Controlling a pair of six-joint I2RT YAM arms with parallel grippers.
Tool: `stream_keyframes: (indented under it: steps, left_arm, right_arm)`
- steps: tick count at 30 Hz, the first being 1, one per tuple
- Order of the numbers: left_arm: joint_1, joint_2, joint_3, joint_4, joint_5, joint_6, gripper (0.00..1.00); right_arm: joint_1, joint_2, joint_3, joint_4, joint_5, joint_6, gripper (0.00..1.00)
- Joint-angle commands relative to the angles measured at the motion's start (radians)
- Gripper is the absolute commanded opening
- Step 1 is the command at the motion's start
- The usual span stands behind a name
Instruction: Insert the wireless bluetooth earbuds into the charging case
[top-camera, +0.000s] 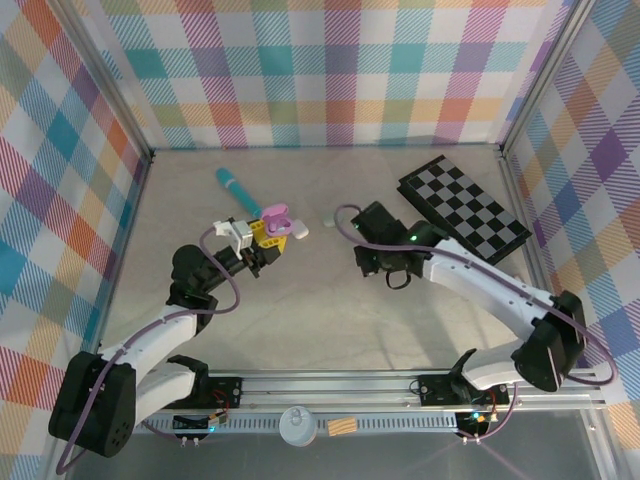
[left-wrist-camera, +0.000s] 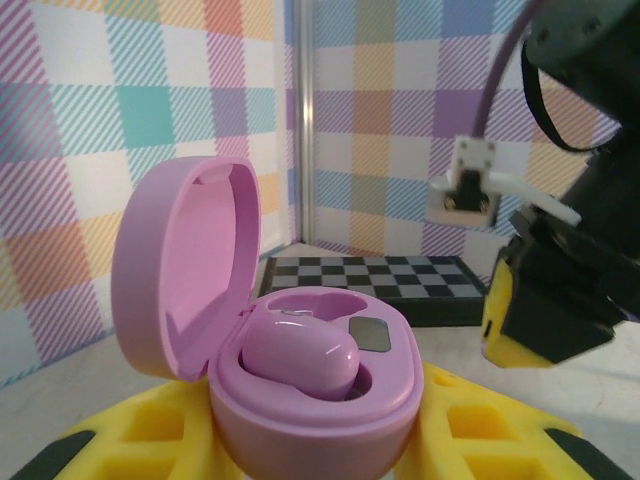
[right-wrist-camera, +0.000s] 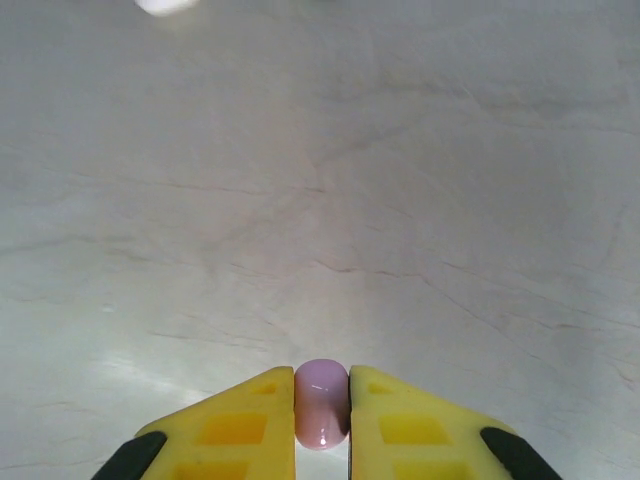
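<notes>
Right wrist view
Right gripper (right-wrist-camera: 322, 385): 2 yellow fingers (right-wrist-camera: 250, 420) drawn almost together, pinching 1 purple earbud (right-wrist-camera: 321, 415) between their tips.
Table (right-wrist-camera: 400, 200): pale grey surface beyond the pinched bud; the bud is held clear of it.

Left wrist view
Left gripper (left-wrist-camera: 310, 440): yellow fingers closed against both sides of the charging case (left-wrist-camera: 300, 400), holding it up.
Charging case: purple, pebble-shaped, lid (left-wrist-camera: 190, 270) swung open and standing upright on the left.
Second purple earbud (left-wrist-camera: 300, 360): seated in the case's near socket; the socket behind it shows only a grey contact.
Checkerboard (left-wrist-camera: 370, 285): flat on the table, behind the case.

Top external view
Checkerboard (top-camera: 463, 203): black and white, at the far right of the table.
Right gripper (top-camera: 365, 245): just beside the checkerboard's near-left edge, pointing down.
Left gripper (top-camera: 272, 228): well left of the checkerboard, with the open charging case (top-camera: 278, 217) at its tip.
White rounded object: on the table, between the case and the checkerboard.
Teal stick (top-camera: 236, 188): farther left of the checkerboard than the case.
</notes>
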Motion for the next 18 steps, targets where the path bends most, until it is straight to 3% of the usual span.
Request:
stream_keyframes:
  steps: [1,6,12,18]
  left_arm:
    - [-0.023,0.018,0.035,-0.001,0.047,0.008,0.32]
    - [-0.043,0.023,0.039,-0.005,0.042,0.015,0.32]
    - [-0.058,0.011,0.045,-0.039,0.053,0.03,0.33]
    - [-0.09,0.033,0.057,-0.03,0.064,0.033,0.33]
  right_arm:
    - [-0.082,-0.017,0.068,0.028,-0.254,0.078,0.16]
    - [-0.227,-0.032,0.046,0.118,-0.599,0.2,0.16]
    - [-0.341,-0.054,-0.012,0.274,-0.919,0.325,0.15]
    - [-0.346,-0.044,0.001,0.349,-1.056,0.356,0.16]
